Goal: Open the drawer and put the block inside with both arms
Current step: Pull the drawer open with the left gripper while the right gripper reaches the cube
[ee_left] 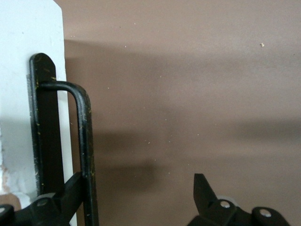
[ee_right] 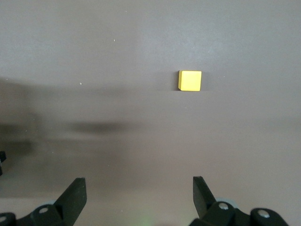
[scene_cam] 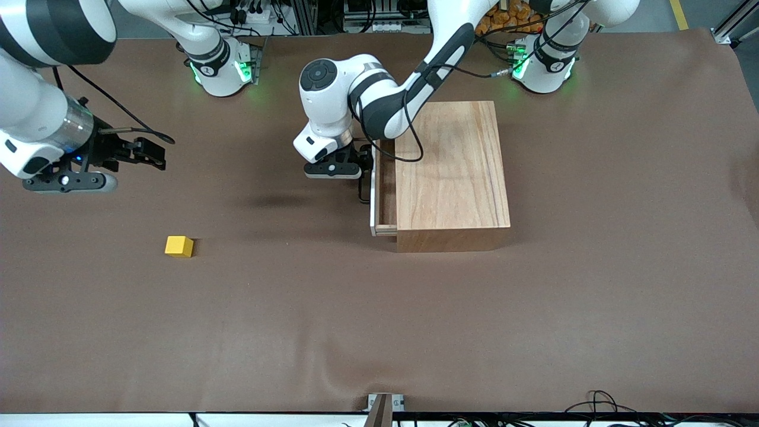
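Note:
The light-wood box (scene_cam: 453,172) stands mid-table. Its drawer (scene_cam: 385,184) is pulled out a little, with the white front panel (scene_cam: 372,196) facing the right arm's end. My left gripper (scene_cam: 363,169) is open at the black wire handle (scene_cam: 362,194). In the left wrist view one finger (ee_left: 70,188) sits between the handle (ee_left: 83,136) and the panel (ee_left: 23,70), touching the bar, and the other finger (ee_left: 203,188) is well clear. The yellow block (scene_cam: 179,246) lies on the table, nearer the front camera. My right gripper (scene_cam: 151,153) hangs open and empty above the table. The block (ee_right: 190,80) shows ahead of it (ee_right: 138,182).
The brown table cover (scene_cam: 379,332) has shallow ripples. The left arm's elbow (scene_cam: 332,83) hangs over the table beside the box. A metal bracket (scene_cam: 385,403) and cables (scene_cam: 599,403) sit at the table's near edge.

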Controlling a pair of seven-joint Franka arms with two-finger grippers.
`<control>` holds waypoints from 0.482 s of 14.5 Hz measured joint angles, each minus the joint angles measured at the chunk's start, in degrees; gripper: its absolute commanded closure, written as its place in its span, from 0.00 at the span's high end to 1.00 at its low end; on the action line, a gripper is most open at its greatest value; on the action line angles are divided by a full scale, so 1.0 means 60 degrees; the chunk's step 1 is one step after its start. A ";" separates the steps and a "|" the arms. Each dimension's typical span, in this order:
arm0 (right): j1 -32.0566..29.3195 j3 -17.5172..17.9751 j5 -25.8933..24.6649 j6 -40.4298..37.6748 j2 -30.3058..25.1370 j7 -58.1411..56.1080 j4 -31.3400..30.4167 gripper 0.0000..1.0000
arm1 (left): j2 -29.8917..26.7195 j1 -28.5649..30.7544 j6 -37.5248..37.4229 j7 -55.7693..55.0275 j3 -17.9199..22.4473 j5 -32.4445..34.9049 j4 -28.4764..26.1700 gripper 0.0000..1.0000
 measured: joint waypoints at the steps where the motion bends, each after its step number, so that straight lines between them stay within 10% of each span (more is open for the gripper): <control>1: -0.0002 -0.0017 0.0000 0.0252 0.0009 0.0001 -0.0206 1.00 | 0.0008 -0.0006 0.0133 -0.0017 -0.0040 0.0000 0.0000 1.00; 7: -0.0160 -0.0101 -0.0003 0.2806 0.0217 -0.0001 -0.1718 1.00 | 0.0146 -0.0117 0.0919 -0.0379 -0.0110 0.0000 -0.0002 1.00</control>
